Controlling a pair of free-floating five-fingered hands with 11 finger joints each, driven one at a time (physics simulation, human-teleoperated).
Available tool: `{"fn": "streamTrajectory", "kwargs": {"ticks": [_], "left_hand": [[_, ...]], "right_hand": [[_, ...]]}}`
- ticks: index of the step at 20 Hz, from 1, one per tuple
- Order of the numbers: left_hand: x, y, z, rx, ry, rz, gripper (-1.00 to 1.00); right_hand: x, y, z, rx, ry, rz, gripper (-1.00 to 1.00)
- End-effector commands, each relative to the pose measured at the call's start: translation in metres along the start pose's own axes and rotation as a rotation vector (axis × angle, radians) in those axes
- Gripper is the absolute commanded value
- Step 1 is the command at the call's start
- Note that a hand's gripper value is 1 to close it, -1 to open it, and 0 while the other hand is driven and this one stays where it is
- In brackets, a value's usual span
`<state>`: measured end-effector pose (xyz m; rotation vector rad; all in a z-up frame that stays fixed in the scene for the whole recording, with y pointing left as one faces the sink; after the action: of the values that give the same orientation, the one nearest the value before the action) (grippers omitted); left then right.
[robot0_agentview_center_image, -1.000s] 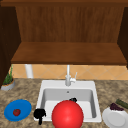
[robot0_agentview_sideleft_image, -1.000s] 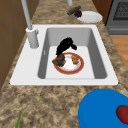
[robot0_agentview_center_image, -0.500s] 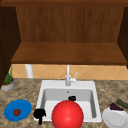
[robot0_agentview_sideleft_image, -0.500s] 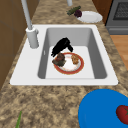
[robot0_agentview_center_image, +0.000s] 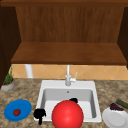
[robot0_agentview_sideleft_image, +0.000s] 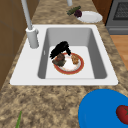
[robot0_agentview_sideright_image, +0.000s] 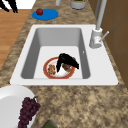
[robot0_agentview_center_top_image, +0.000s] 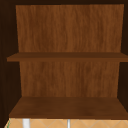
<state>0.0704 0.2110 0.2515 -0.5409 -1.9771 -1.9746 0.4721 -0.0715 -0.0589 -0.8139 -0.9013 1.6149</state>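
The right hand (robot0_agentview_sideleft_image: 60, 50) was low inside the sink (robot0_agentview_sideleft_image: 95, 50). Right under it lay the red-rimmed plate (robot0_agentview_sideleft_image: 80, 65), flat on the sink floor. The hand was down on the dark food (robot0_agentview_sideleft_image: 59, 60) at the plate's edge. I could not tell if it was grasping that food or just touching it. A tan bit of food (robot0_agentview_sideleft_image: 75, 58) sat on the plate just beside the hand, and nothing touched it. From the other side, the right hand (robot0_agentview_sideright_image: 65, 61) leaned over the same plate.

I think the job was only at its start. The hand had reached the plate, but nothing was lifted yet. All the food lay on the plate, and the plate lay in the sink.

The left hand (robot0_agentview_center_image: 39, 114) hung in the air by the sink's front corner, relaxed and holding nothing. Just to its outer side sat a blue plate (robot0_agentview_center_image: 23, 107) with a tomato (robot0_agentview_center_image: 16, 112) on it. The faucet (robot0_agentview_sideleft_image: 31, 35) stood behind the right hand. A white plate (robot0_agentview_center_image: 115, 119) with grapes (robot0_agentview_center_image: 115, 107) sat well away, past the sink.
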Motion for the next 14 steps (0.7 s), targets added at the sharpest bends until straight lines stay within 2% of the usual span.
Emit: {"fn": "streamTrajectory", "kwargs": {"ticks": [1,7,9,13,14], "left_hand": [[0.0,0.0,0.0,0.0,0.0,0.0,0.0],[0.0,0.0,0.0,0.0,0.0,0.0,0.0],[0.0,0.0,0.0,0.0,0.0,0.0,0.0],[0.0,0.0,0.0,0.0,0.0,0.0,0.0],[0.0,0.0,0.0,0.0,0.0,0.0,0.0]], "right_hand": [[-0.006,0.016,-0.015,-0.026,0.013,-0.107,-1.0],[-0.014,0.039,-0.044,-0.016,0.003,-0.119,-1.0],[-0.017,0.037,-0.053,0.027,0.001,-0.134,-1.0],[-0.022,0.027,-0.078,0.138,-0.05,-0.149,-1.0],[-0.021,0.035,-0.074,0.168,-0.062,-0.147,-1.0]]}}
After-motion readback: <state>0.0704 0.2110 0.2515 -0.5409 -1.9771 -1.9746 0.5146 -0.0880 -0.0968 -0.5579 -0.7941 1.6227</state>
